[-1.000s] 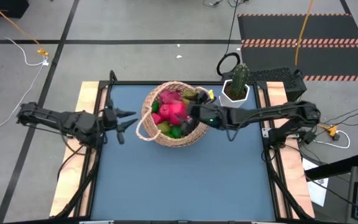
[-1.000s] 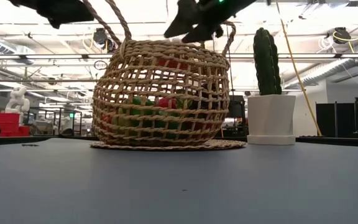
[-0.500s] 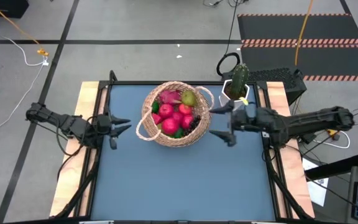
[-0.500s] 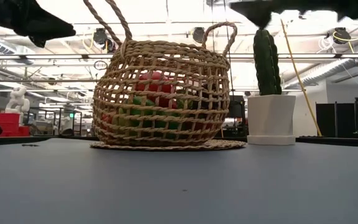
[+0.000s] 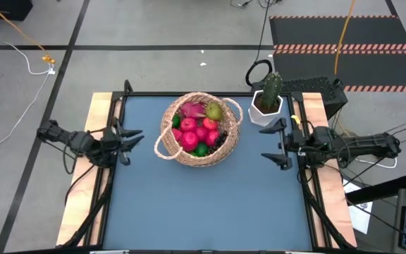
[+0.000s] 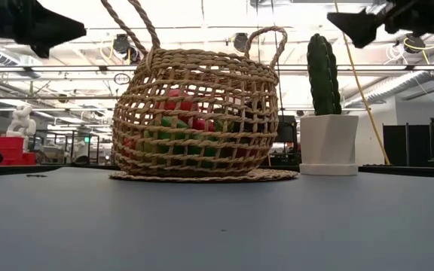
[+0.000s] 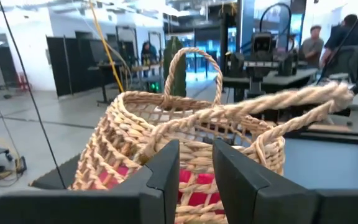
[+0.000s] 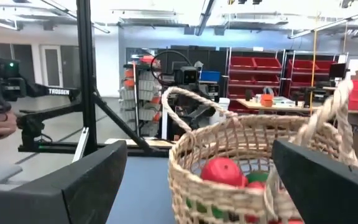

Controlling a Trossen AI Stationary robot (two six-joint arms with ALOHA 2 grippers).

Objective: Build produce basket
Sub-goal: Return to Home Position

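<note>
The woven basket [image 5: 199,129] stands on its flat base on the blue table top, toward the far middle. It holds the produce: red apples [image 5: 196,134], a pear [image 5: 213,111], a pink dragon fruit [image 5: 191,110] and a green lime [image 5: 201,149]. My left gripper [image 5: 130,139] hovers level at the table's left edge and points at the basket. Its fingers are narrowly open [image 7: 196,167] with nothing between them. My right gripper [image 5: 278,143] hovers at the right edge, wide open [image 8: 199,152] and empty, facing the basket [image 8: 253,162].
A green cactus in a white pot [image 5: 268,99] stands at the far right corner, just beyond my right gripper. The near half of the blue table top [image 5: 203,204] is bare. Wooden side rails [image 5: 94,141] border the table on both sides.
My right gripper has drawn back from above the basket toward the table's right edge, staying wide open, and now points about level. My left gripper has pulled back a little toward the left edge. The basket has kept its place.
</note>
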